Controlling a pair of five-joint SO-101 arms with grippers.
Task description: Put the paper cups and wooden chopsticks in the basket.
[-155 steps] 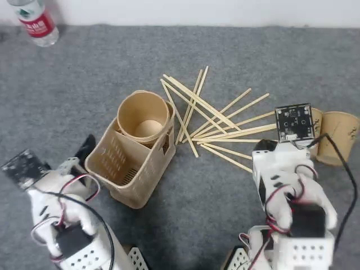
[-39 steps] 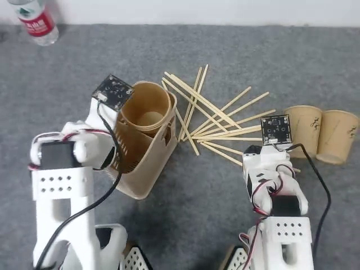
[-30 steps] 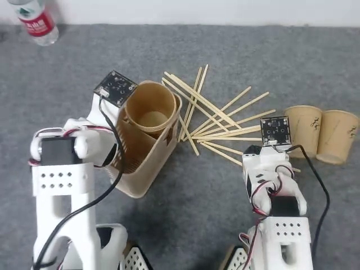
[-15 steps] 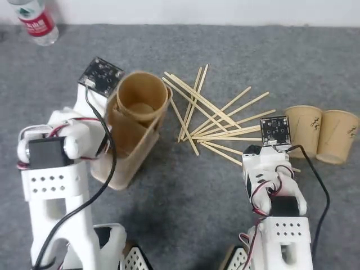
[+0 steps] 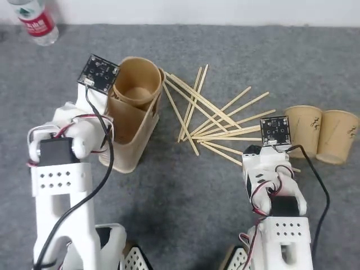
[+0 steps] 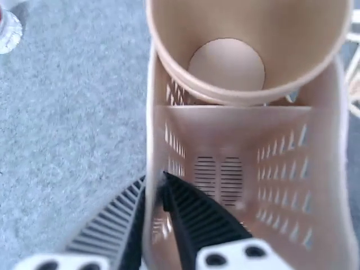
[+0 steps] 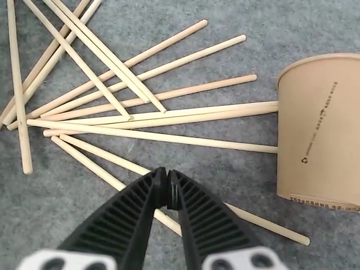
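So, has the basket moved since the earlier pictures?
Yes. The basket, gripped by the left pincer, has shifted away from the arm bases, toward the water bottle, and stands more upright.

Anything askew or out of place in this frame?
Two paper cups lie on their sides, with wooden chopsticks scattered crosswise beside them. The left end effector pinches the basket by its wall.

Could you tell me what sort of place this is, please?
Probably an indoor robot test bench: a grey carpet-like surface against a white wall, with a plastic bottle standing at the back corner.
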